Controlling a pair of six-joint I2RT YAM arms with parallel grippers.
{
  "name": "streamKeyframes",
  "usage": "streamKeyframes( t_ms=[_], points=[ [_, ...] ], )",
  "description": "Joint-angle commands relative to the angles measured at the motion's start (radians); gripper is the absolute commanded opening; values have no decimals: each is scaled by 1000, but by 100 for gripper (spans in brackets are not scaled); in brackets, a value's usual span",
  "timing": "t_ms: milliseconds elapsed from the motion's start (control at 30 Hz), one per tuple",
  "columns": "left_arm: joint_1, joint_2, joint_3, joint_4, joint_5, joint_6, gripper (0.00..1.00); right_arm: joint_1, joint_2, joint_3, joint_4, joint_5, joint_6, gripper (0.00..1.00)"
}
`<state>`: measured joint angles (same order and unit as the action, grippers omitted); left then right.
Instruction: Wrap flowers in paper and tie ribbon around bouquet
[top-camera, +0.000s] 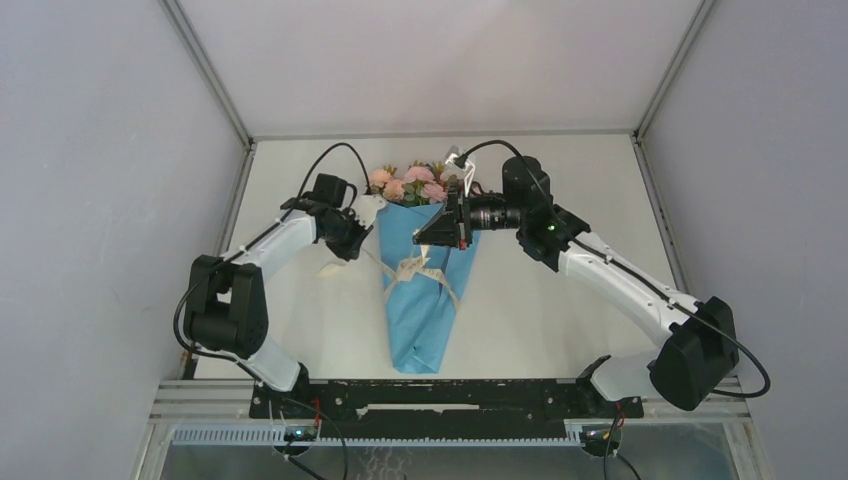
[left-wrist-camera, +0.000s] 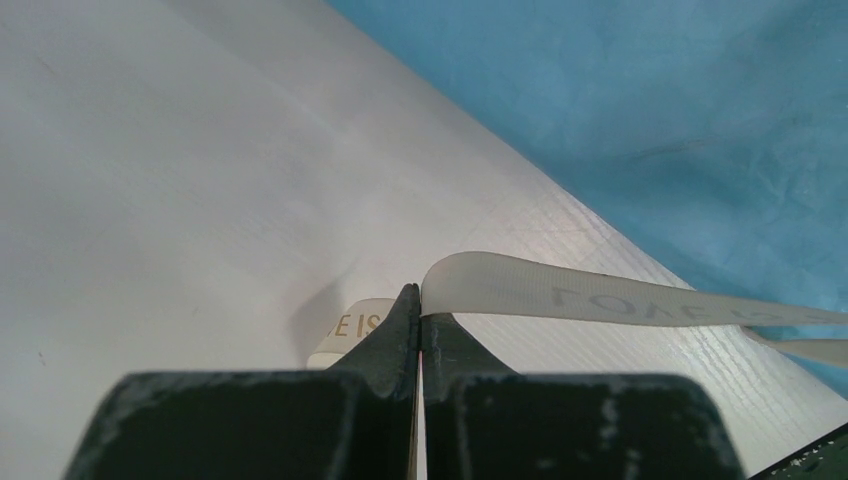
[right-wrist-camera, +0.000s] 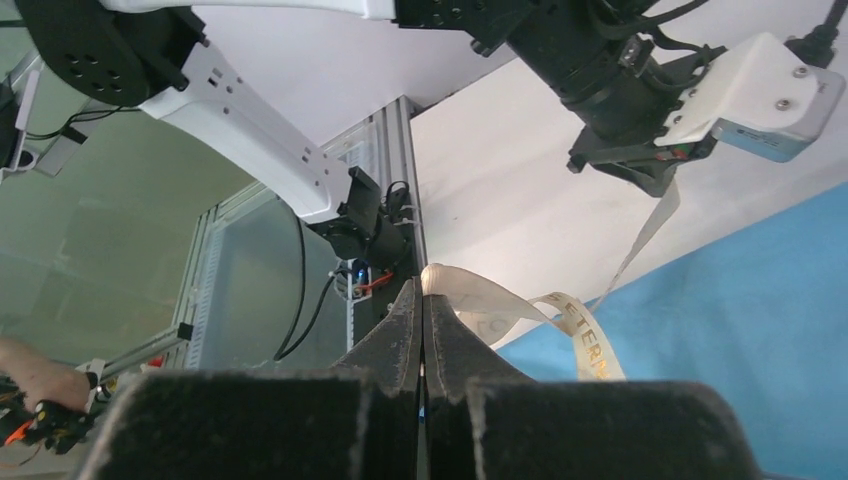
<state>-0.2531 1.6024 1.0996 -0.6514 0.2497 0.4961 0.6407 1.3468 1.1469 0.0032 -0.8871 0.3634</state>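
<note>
The bouquet (top-camera: 425, 300) lies mid-counter (top-camera: 560, 300), with its pink flowers (top-camera: 408, 185) toward 12 o'clock and the tip of the blue paper (top-camera: 415, 345) toward 6 o'clock. The cream ribbon (top-camera: 412, 268) crosses the cone's middle. At the cone's 10 o'clock the left hand (left-wrist-camera: 418, 300) is clenched on a ribbon strand printed "LOVE IS", seen upside down. Over the 12 o'clock end the right hand (right-wrist-camera: 422, 295) pinches another loop; its gold letters read "ETERN" before curling out of sight.
</note>
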Motion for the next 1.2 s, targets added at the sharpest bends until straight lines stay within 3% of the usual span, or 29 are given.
streamKeyframes(
  t_ms=[0,400,533,567,600,700,767,833,967,1167],
  points=[
    [-14,-65,12,-1,5,-23,0,-9,20,5,16,54,1,0],
    [-89,-99,57,-40,-17,-21,0,0,80,56,1,110,0,0],
    [-91,-113,73,-34,-82,-28,0,-25,143,137,-111,175,-7,0],
    [-58,-122,61,-8,-150,-13,0,-89,145,120,-127,202,13,0],
    [38,-135,23,35,-214,4,0,-229,135,61,-69,209,71,0],
    [337,-126,-66,149,-338,54,0,-637,60,-258,194,277,324,0],
    [505,-117,-127,184,-338,93,0,-879,37,-454,316,369,472,0],
    [613,-130,-194,222,-327,136,0,-1028,50,-596,436,377,561,0],
    [706,-131,-273,303,-359,198,0,-1107,67,-664,436,428,537,0],
    [729,-126,-261,298,-353,208,0,-1199,49,-661,414,451,506,0]
  ],
)
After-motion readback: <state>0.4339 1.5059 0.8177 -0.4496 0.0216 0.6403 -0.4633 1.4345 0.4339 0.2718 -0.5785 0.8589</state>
